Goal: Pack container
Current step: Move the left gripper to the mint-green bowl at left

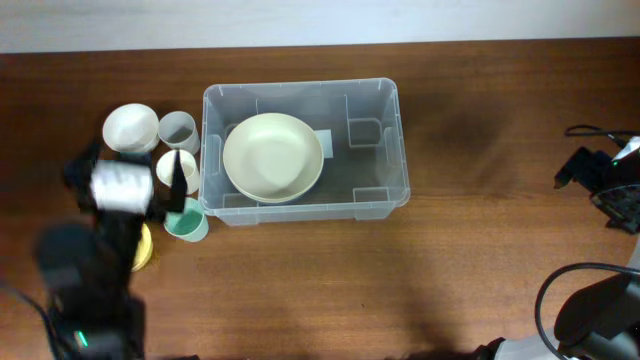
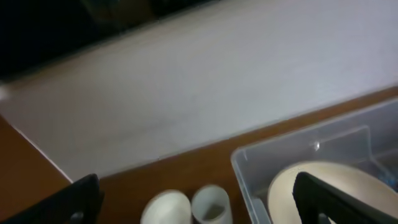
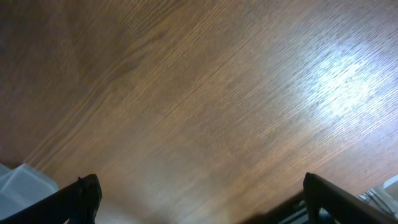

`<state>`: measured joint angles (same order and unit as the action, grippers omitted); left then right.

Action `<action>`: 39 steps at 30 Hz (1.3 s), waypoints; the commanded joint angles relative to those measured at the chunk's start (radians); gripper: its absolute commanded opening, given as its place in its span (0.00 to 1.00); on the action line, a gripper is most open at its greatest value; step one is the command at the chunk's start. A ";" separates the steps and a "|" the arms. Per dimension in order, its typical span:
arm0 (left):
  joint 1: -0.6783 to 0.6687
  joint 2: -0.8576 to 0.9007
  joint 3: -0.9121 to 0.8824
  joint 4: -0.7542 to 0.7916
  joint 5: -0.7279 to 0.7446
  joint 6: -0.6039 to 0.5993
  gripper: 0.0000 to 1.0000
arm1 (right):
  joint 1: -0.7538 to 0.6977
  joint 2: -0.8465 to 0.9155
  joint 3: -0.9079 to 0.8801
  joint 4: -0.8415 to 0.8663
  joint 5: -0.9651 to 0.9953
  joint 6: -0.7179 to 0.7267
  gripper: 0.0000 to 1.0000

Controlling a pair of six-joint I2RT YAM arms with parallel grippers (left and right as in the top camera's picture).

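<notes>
Early in the packing, by the look of it: one item in, several waiting. Inside the large clear plastic rectangular container, a wide cream round bowl, open side up in the left half. Just outside the left wall, a cluster on the brown wooden table: a small white round bowl, a pale grey cup, a white cup, a mint-green cup and something yellow, mostly hidden under the arm.

Spread wide and holding nothing, the left gripper, sweeping fast above that cluster. Likewise spread and empty, the right gripper, over bare wood well to the right of the container.

Next, probably: lower the left gripper onto one cup's rim, pinch, lift clear of the neighbours, carry over the wall into the free right half. Calls for a careful, upright descent, given the tight spacing among the cups.

As for the container: see-through, with a rounded rim, moulded ridges on the inner walls and a white label on the bottom, partly behind the bowl. Sits at the table's far middle, long side running left to right.
</notes>
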<state>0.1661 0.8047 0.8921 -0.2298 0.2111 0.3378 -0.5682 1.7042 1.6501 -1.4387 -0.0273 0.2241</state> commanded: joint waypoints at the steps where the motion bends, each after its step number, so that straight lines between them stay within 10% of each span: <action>1: 0.007 0.215 0.201 -0.118 0.035 0.008 1.00 | -0.002 -0.013 -0.001 0.000 0.002 -0.007 0.99; 12: 0.141 0.571 0.694 -0.563 -0.076 -0.213 1.00 | -0.002 -0.013 -0.001 0.000 0.002 -0.007 0.99; 20: 0.166 0.664 0.700 -0.621 0.006 -0.229 1.00 | -0.002 -0.013 -0.001 0.000 0.002 -0.007 0.99; 25: 0.237 0.757 0.700 -0.661 -0.054 -0.484 1.00 | -0.002 -0.013 -0.001 0.000 0.002 -0.007 0.99; 39: 0.426 0.987 0.700 -0.683 0.169 -0.483 1.00 | -0.002 -0.013 -0.001 0.000 0.002 -0.007 0.99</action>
<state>0.5953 1.7741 1.5822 -0.9100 0.3386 -0.1307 -0.5678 1.7042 1.6501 -1.4384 -0.0273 0.2241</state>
